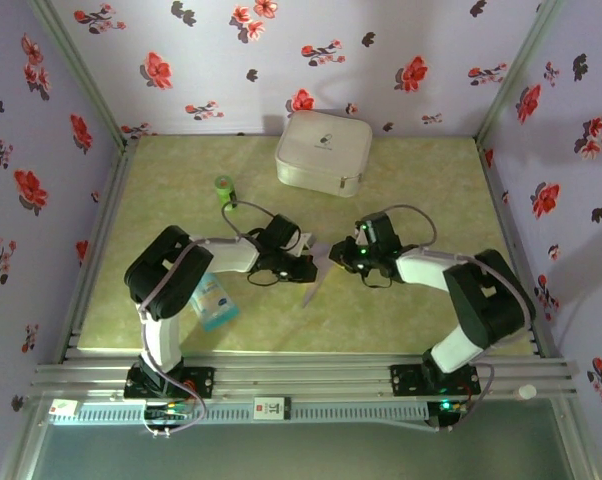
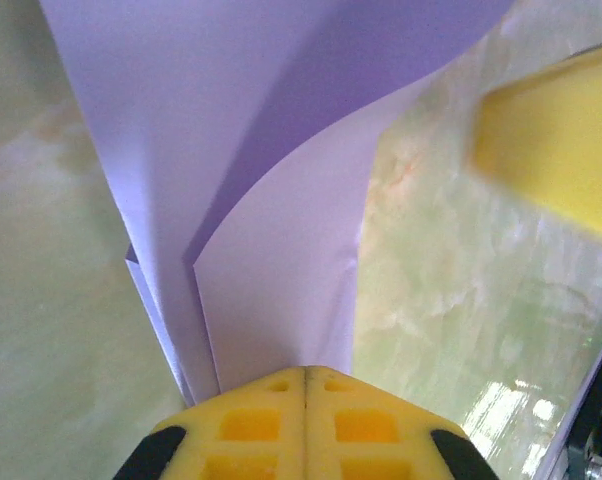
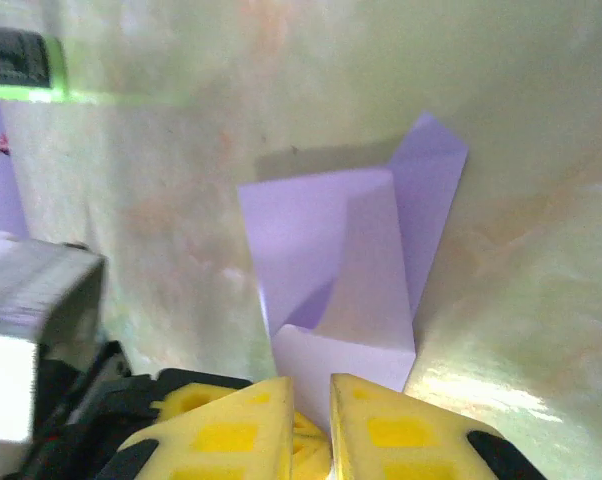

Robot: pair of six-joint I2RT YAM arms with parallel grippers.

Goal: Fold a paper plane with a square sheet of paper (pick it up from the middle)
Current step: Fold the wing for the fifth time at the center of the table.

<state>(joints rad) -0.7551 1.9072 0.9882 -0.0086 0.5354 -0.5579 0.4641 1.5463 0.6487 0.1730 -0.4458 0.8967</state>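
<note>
Left wrist view showed your left gripper clamped shut on the part-folded sheet of paper, its layers fanning out from the pads. The sheet lay mid-way across the table, between both arms. Your right gripper stood with its jaws a sliver apart at the sheet's near edge. To crease cleanly, you probably needed a firm left pinch while the right pressed along the fold with the edges matched.

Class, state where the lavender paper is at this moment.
In the top view, the lavender paper is mid-table, clamped in the left gripper's fingers, beside the right gripper.
</note>
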